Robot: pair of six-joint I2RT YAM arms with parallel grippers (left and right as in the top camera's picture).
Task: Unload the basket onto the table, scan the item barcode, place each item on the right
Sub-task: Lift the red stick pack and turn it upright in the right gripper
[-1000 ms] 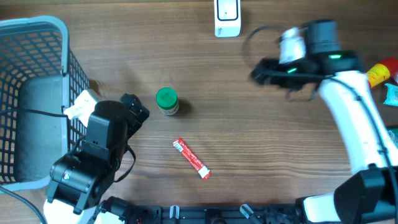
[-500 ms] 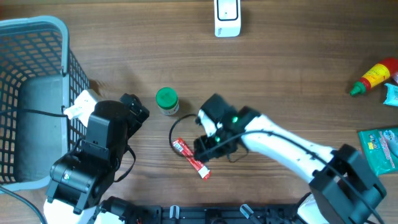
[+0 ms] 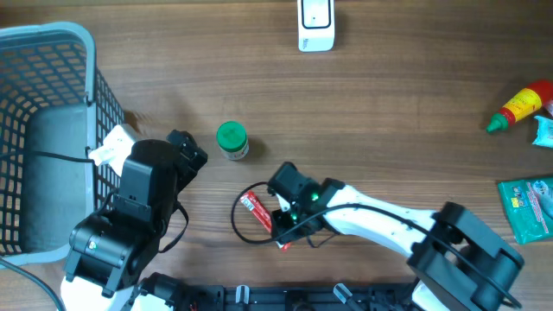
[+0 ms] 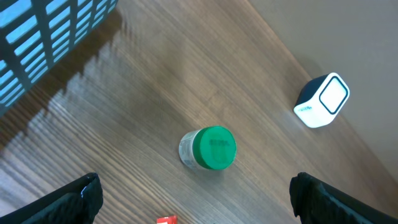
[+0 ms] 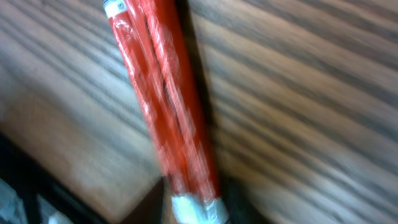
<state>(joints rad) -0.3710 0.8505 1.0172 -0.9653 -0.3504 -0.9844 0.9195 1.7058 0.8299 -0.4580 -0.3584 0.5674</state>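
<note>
Your right gripper (image 3: 282,223) is low over the red stick packet (image 5: 165,106), which lies flat on the wood-grain desk (image 3: 389,130) near the edge where the arm bases stand, about midway along it. The packet is a long, narrow tube of glossy, crinkled film with a white band at each end. In the blurred right wrist view, dark shapes flank its lower white end, but you cannot tell whether the claw is clamped on it or merely around it. Your left gripper (image 4: 199,202) is apart, its black fingers (image 4: 74,199) at the two bottom corners of its view. Between them, farther up the desk, stands a small clear round jar (image 3: 232,140) with a smooth green lid. A white, rounded scanner (image 3: 315,23) is at the far edge. A blue plastic lattice basket (image 3: 52,39) fills the far left corner, and a red squeeze bottle (image 3: 523,105) lies near the right edge.
</note>
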